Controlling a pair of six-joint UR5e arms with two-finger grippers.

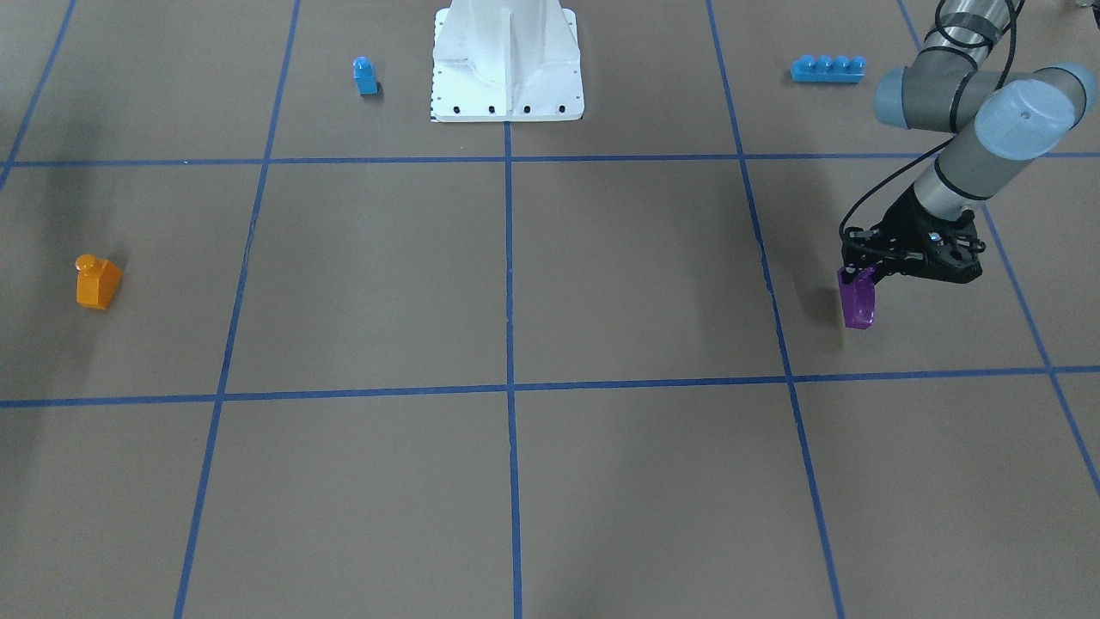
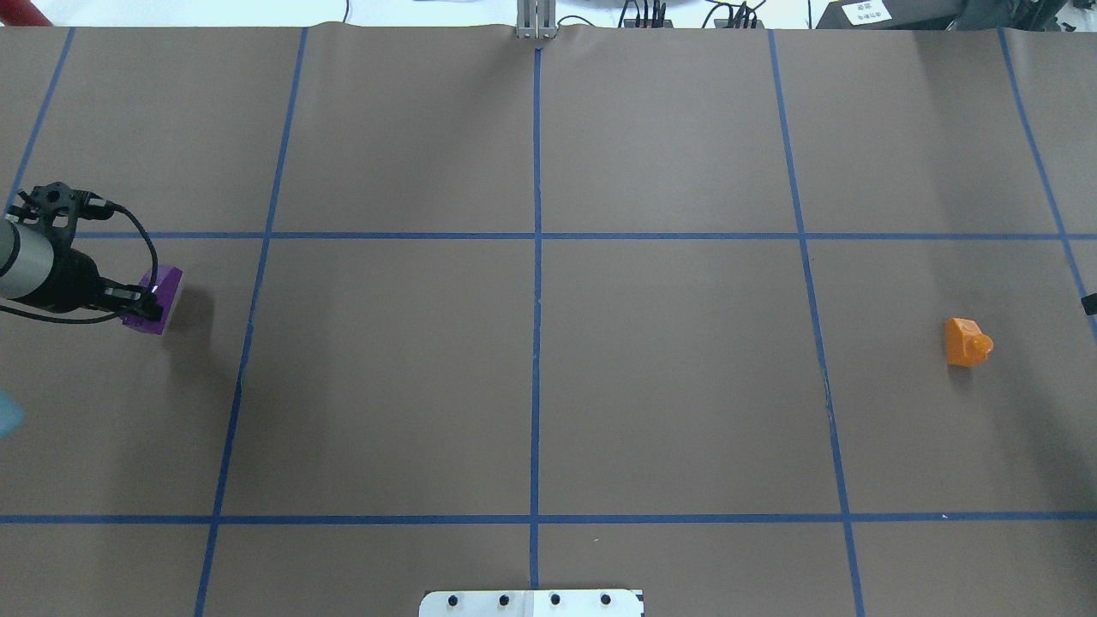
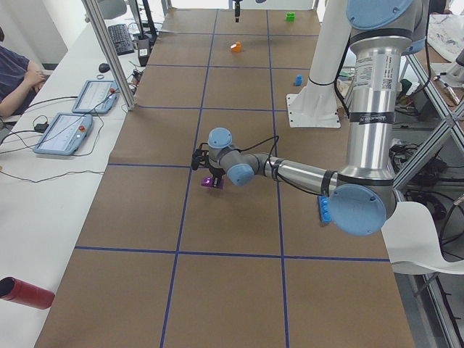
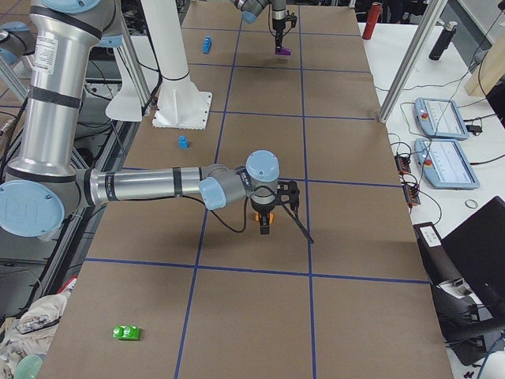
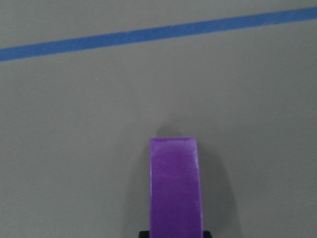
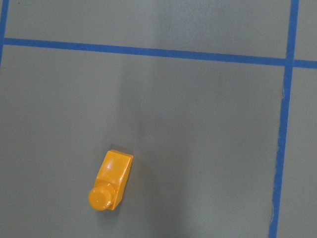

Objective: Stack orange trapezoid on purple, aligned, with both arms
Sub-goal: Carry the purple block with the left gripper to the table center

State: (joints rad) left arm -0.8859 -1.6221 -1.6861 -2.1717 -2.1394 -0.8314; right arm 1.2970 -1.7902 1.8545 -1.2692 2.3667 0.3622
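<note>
The purple block sits between the fingers of my left gripper, which is shut on it just above or on the brown mat. From above, the purple block is at the far left, and the left wrist view shows the purple block filling its lower middle. The orange trapezoid stands alone at the far right. It also shows in the right wrist view, orange trapezoid, with no fingers around it. My right gripper hovers near it; I cannot tell whether it is open.
A blue single-stud block and a long blue four-stud brick lie near the white base. A green block lies at the table's right end. Blue tape lines grid the mat. A person's arm and tablets show beside the table.
</note>
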